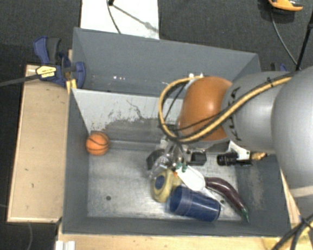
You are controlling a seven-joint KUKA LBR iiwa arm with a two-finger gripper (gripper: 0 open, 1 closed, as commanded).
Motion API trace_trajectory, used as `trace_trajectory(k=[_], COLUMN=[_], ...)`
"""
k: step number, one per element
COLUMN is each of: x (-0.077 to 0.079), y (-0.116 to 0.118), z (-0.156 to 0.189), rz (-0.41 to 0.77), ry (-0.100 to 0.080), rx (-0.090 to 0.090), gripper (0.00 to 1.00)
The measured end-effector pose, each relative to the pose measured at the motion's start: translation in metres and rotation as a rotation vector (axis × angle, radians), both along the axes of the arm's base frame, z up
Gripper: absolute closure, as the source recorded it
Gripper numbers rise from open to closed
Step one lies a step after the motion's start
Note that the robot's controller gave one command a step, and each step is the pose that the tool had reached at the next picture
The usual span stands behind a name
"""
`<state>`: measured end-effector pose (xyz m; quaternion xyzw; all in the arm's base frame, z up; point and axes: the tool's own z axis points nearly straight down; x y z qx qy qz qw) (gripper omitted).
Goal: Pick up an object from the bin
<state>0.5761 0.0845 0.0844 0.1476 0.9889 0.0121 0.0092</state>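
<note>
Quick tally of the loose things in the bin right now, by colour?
Orange ball: 1
Blue cup: 1
Purple eggplant: 1
Yellowish roll: 1
White oblong piece: 1
Total: 5 in sight

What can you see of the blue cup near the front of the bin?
The cup is dark blue, looks like plastic and lies on its side by the front wall of the bin, right of centre, its wider end to the left. That end abuts a yellowish thing. A white thing lies against its upper side, and a purple eggplant is close on its right. The pincer is above-left, not on it.
</note>
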Motion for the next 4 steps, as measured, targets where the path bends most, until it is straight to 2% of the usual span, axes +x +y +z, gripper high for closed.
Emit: trace_trajectory(k=[1,2,3,4], x=[-0.001,-0.002,-0.003,-0.003], y=[0.0,-0.002,-0.004,-0.004], z=[0.002,0.007,0.02,0.034], rz=[0.001,0.004,0.002,0.002], ry=[0.002,0.009,0.019,0.019], rx=[-0.002,-0.013,-0.019,-0.021], gripper=[1.0,1.0,1.0,1.0])
